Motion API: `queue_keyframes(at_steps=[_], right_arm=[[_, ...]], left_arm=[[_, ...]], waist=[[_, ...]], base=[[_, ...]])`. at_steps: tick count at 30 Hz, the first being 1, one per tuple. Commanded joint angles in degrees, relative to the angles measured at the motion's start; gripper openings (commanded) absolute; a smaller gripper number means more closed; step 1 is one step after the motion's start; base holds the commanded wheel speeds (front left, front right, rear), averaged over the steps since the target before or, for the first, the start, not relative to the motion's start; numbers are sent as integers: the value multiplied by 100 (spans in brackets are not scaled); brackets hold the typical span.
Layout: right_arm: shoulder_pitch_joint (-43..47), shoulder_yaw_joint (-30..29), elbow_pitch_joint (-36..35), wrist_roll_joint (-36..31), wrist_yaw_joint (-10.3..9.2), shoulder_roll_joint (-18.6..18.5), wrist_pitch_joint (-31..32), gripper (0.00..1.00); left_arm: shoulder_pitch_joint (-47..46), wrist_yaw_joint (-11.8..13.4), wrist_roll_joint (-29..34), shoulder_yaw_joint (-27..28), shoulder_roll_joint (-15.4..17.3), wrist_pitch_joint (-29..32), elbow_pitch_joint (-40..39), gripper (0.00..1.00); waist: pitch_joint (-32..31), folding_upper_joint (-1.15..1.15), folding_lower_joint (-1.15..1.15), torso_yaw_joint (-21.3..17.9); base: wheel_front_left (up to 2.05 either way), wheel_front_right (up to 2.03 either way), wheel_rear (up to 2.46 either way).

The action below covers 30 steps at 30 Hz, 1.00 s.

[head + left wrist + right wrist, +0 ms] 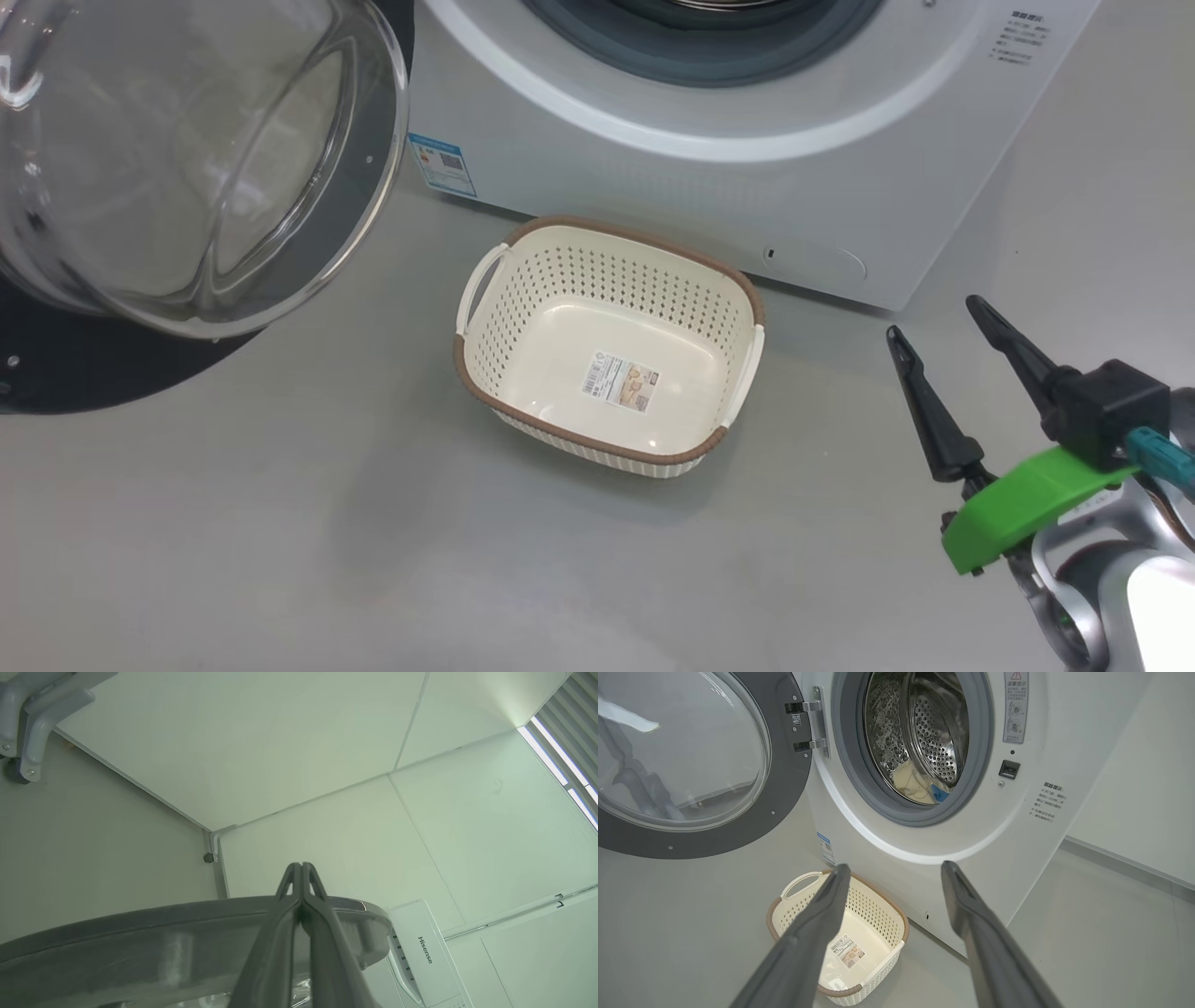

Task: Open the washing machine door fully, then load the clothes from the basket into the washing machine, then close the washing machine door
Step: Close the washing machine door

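The washing machine door [187,159] stands wide open at the left, its glass bowl facing me. In the right wrist view the clothes [915,786], cream with a blue patch, lie inside the steel drum [936,732] of the washing machine [1017,826]. The basket [597,275] sits empty on the floor in front of the machine, a label on its bottom. My right gripper [932,317] hangs open and empty to the right of the basket [878,905]. My left gripper [301,864] is shut on nothing, its fingers rising past the door's grey rim [140,938].
Grey floor [373,541] spreads around the basket. A white wall [1134,765] with a baseboard runs to the right of the machine. The open door overhangs the floor at the left. A grey bracket [28,723] is fixed to the wall panels.
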Motion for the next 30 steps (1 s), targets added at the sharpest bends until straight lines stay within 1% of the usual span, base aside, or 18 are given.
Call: queue_keyframes(at_steps=[1, 9, 16, 30], right_arm=[[-240, 147, -246, 34, -16, -100, 51, 100], [-299, 190, -356, 53, -16, -158, 212, 100], [-294, 188, -425, 78, -16, -183, 301, 100], [-236, 156, -547, 120, -16, -225, 453, 100]], left_arm=[[-257, -39, 85, 318, 264, -54, -68, 0], [-373, -39, 384, 411, 101, -198, 574, 0], [-473, -39, 510, 416, 121, -235, 997, 0], [-385, -39, 505, 378, 233, 148, 1127, 0]], waist=[[37, 0, -1, -52], [146, 0, -1, -188], [190, 0, -1, -280], [212, 0, -1, -355]], base=[[0, 0, 0], [0, 0, 0], [0, 0, 0], [0, 0, 0]])
